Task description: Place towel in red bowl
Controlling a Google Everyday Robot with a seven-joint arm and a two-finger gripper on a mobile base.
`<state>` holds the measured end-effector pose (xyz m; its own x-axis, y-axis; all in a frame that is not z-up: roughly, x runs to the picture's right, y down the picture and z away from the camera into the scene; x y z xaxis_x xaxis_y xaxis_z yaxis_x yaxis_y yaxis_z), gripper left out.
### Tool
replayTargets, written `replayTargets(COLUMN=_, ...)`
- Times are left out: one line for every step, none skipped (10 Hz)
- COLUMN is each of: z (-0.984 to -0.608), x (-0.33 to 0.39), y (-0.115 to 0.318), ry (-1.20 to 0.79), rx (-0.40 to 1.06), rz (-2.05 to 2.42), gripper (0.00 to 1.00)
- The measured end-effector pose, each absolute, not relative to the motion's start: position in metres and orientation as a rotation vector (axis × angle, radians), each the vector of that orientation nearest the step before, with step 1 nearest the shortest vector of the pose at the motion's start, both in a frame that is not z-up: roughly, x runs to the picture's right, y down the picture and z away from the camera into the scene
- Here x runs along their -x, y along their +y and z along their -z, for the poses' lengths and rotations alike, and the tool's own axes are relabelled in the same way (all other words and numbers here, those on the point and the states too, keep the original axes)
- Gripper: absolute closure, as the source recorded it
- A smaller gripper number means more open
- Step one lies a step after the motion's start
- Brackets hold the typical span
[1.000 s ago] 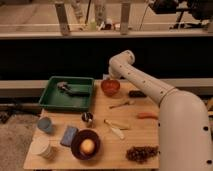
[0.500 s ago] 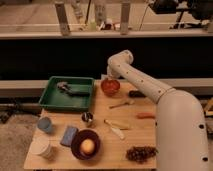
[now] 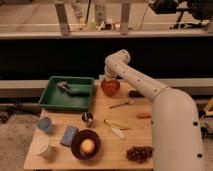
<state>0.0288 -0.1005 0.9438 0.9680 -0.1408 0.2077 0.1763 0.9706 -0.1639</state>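
at the far edge of the tabletop (image 3: 114,149), my pincer (image 3: 109,80) hangs low over the red bowl (image 3: 111,90), right at its rim. the arm bends down steeply from above, which i judge is the way to come at a bowl: straight over the opening, so whatever i carry drops inside and not beside it. i cannot tell whether the pincer is open or closed. i cannot make out the towel either; if it is with me, it is hidden at the bowl's mouth under the pincer. a grey thing (image 3: 65,87) lies in the green tray (image 3: 66,106) just left of the bowl, and i cannot say what it is.

counting: one red bowl, one green tray, one dark bowl (image 3: 75,145) near the front with one yellow fruit (image 3: 87,145) in it. three cups, one blue (image 3: 45,124), one white (image 3: 42,147), one small metal (image 3: 87,118). one blue sponge (image 3: 69,135), one bunch of grapes (image 3: 139,153). all these stand well apart from the red bowl, so nothing crowds the drop.
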Motion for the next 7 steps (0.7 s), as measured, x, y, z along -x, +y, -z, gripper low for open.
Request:
replayTargets(z=-0.9441, x=-0.0309, y=-0.1014, ry=-0.193, rx=0.180, rz=0.157, gripper=0.20)
replayTargets(z=-0.9443, x=-0.0321, y=-0.1027, ry=-0.189, rx=0.180, rz=0.156, gripper=0.20)
replayTargets(z=-0.9441, x=-0.0322, y=-0.1035, ry=-0.183, rx=0.180, rz=0.160, gripper=0.20)
replayTargets(z=-0.9433, x=-0.0302, y=-0.1046, ry=-0.175, rx=0.180, rz=0.173, gripper=0.20)
replayTargets(z=-0.9429, x=-0.0290, y=-0.1051, ry=-0.166, rx=0.181, rz=0.183, gripper=0.20)
replayTargets(z=-0.9426, x=-0.0266, y=-0.1056, ry=-0.162, rx=0.181, rz=0.192, gripper=0.20)
replayTargets(z=-0.9429, x=-0.0257, y=-0.1052, ry=-0.163, rx=0.182, rz=0.193, gripper=0.20)
